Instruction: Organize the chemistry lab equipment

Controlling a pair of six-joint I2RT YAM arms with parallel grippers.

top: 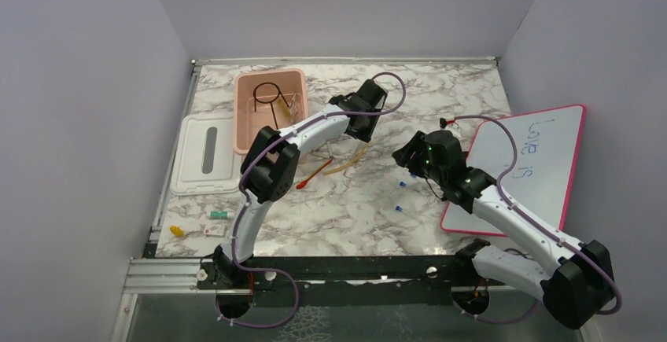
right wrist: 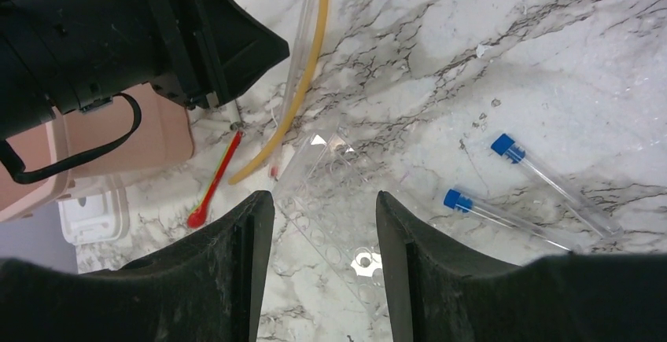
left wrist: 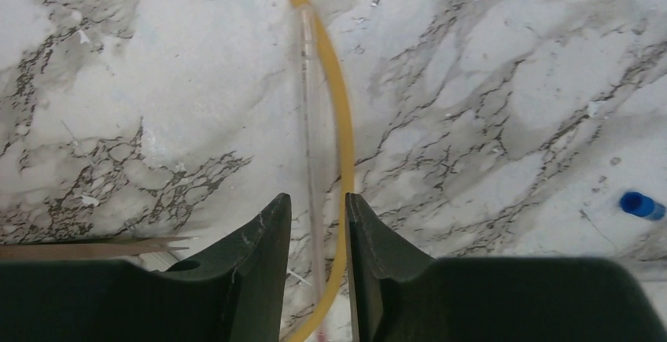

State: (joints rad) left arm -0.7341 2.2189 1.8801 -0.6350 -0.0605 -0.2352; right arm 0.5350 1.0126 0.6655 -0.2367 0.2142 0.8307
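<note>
"Where was the tan rubber tube [left wrist: 344,122]?"

"On the tabletop [left wrist: 511,82], between the narrow, unclosed jaws of the left pincer [left wrist: 318,200]. The right pincer [right wrist: 324,200] gaped wide over a clear rack [right wrist: 330,177]. Scrawl on the whiteboard [top: 543,177] was unreadable."

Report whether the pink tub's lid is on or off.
Off: the white lid lies on the table left of the open pink tub.

Marble-patterned table [top: 350,220], plain lavender walls [top: 346,4]

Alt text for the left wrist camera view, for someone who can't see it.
The left gripper, jaws apart, straddles a yellow rubber tube and a thin clear rod lying on the marble table. A small blue cap lies at the right.
</note>
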